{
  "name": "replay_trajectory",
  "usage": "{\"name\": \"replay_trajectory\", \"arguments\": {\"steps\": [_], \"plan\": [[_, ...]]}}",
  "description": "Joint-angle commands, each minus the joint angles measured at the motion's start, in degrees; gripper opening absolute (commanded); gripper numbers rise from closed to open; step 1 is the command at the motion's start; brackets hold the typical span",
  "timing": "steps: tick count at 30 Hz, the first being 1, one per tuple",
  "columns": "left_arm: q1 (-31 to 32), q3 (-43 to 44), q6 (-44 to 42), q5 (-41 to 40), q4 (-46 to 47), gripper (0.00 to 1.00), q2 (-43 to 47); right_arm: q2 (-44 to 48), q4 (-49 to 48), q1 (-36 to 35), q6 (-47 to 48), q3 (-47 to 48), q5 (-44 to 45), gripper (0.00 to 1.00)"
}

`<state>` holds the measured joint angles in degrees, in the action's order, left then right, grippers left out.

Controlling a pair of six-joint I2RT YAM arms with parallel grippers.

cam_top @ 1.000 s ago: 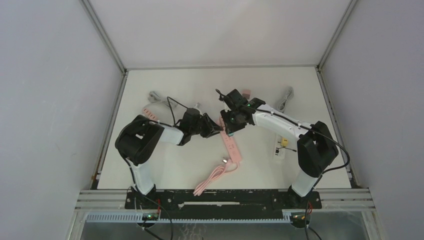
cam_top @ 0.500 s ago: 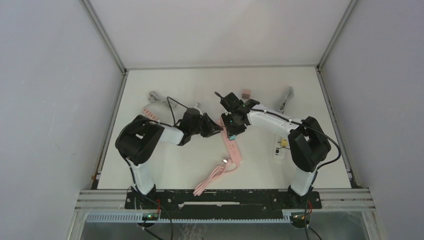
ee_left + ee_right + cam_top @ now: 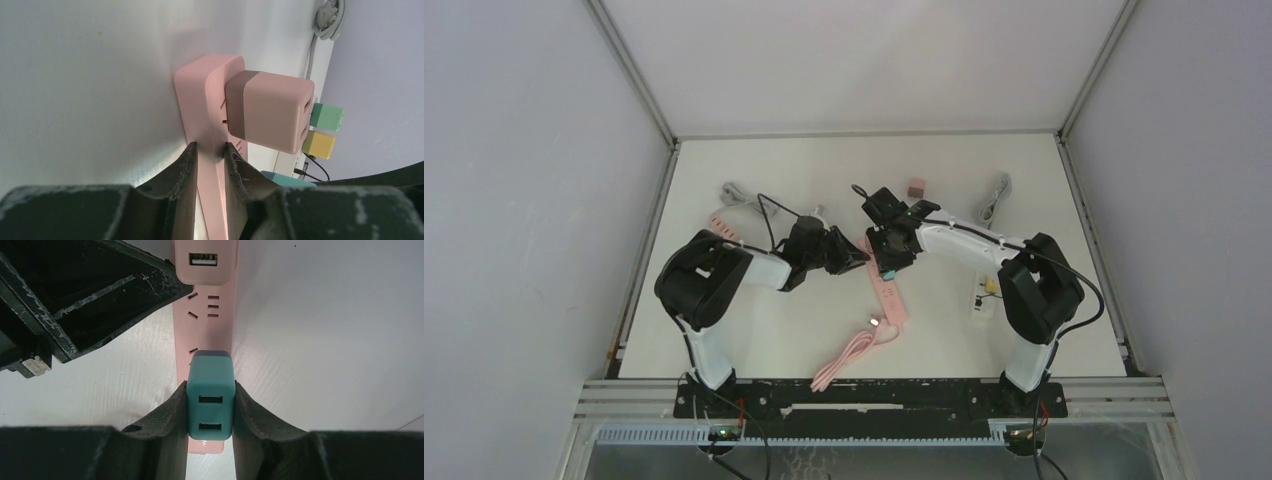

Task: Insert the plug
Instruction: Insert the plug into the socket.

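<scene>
My right gripper [image 3: 210, 385] is shut on a teal plug [image 3: 210, 395] with two USB ports. The plug stands on the face of the pink power strip [image 3: 220, 325]; its prongs are hidden. A pink plug [image 3: 204, 260] sits in the strip's far end. My left gripper [image 3: 210, 146] is shut on the strip [image 3: 205, 95], its fingers pinching one of the strip's long edges just short of the pink plug [image 3: 270, 110]. From above, the left gripper [image 3: 852, 256] and right gripper [image 3: 889, 258] meet at the strip's [image 3: 890, 298] far end.
A white power strip [image 3: 982, 297] with a yellow plug [image 3: 320, 144] and a green plug [image 3: 327, 116] lies to the right. The pink cord [image 3: 844, 355] coils toward the near edge. Grey cables [image 3: 996, 195] [image 3: 734, 193] and a small brown cube [image 3: 915, 187] lie farther back.
The left jaws have narrowed onto the pink strip. The right arm has lowered a little with the teal plug, uncovering more of the brown cube behind it.
</scene>
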<state>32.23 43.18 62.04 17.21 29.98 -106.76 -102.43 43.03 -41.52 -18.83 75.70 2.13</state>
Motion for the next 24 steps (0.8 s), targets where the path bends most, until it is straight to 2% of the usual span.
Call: {"name": "replay_trajectory", "arguments": {"steps": [1, 9, 24], "plan": [[0.9, -1.6, -1.5, -2.7, -4.8, 0.27, -2.4, 2.8, -4.4, -0.9, -1.6, 0.3, 2.3, 0.00], [0.9, -1.6, -1.5, -2.7, -4.9, 0.27, -2.4, 4.6, -3.8, -1.5, -1.9, 0.2, 3.9, 0.00], [0.9, -1.7, -1.5, -2.9, -4.9, 0.27, -2.3, 1.4, -2.3, -2.3, -2.2, -0.4, 5.0, 0.00]]}}
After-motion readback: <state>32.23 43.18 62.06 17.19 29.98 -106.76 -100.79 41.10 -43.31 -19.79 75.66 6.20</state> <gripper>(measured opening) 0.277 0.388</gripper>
